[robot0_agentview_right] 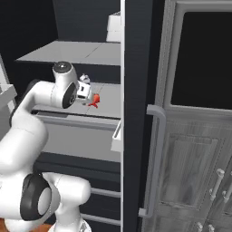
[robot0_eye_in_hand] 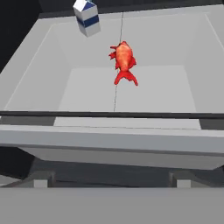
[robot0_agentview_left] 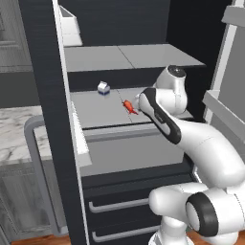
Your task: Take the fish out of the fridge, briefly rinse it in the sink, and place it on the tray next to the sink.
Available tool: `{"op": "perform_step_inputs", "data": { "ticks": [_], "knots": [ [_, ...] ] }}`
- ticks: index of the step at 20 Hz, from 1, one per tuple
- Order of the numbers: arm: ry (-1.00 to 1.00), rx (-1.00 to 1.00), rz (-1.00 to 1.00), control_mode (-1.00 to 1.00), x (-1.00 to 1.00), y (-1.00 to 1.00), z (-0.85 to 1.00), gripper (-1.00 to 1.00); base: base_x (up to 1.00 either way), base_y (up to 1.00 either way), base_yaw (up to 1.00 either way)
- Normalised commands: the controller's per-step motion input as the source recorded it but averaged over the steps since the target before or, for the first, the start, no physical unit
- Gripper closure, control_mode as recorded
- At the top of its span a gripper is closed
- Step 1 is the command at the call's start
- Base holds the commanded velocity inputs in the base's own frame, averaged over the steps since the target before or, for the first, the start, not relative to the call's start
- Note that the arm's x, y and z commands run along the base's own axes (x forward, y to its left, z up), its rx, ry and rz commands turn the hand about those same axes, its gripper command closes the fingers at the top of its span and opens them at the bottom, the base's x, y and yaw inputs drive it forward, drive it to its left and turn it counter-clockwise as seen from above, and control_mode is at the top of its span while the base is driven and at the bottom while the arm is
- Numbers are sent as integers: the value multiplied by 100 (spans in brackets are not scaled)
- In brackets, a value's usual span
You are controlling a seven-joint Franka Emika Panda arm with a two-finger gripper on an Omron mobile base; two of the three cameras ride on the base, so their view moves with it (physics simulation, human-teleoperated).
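Fish (robot0_eye_in_hand: pixel 124 61) first: it lies flat on the middle shelf (robot0_agentview_left: pixel 100 107) of the open fridge (robot0_agentview_left: pixel 45 95), on the seam that runs front to back down the shelf, about midway between the back and the front lip. From my hand camera its tail points toward me and its head toward the rear wall, which I judge convenient, since the slim body runs along my line of approach. Nothing touches it. The small white-and-blue carton (robot0_eye_in_hand: pixel 87 16) stands farther back and toward the left, near the rear corner, clear of the fish.

I have the arm reaching in at shelf height, with the gripper (robot0_agentview_right: pixel 86 93) at the shelf's front edge, just short of the fish. In my hand camera the two fingertips (robot0_eye_in_hand: pixel 40 183) sit well apart at the bottom, outside the front lip, so I read the jaws as wide and holding nothing. That fits a reach not yet finished: I judge I must go deeper over the lip and come down on the fish before closing.
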Motion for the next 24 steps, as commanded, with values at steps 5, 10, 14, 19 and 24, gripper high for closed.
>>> {"op": "perform_step_inputs", "data": {
  "ticks": [5,10,14,19,24],
  "knots": [
    [-4,0,0,-100,71,-2,-13,-100,0,0,0],
    [-3,0,0,-100,14,-8,-7,-100,0,0,0],
    [-2,0,0,-100,23,-8,-15,-100,0,0,0],
    [-2,0,0,-100,37,9,-23,-100,0,0,0],
    [-6,1,0,-100,42,12,-21,-100,0,0,0]
  ]
}}
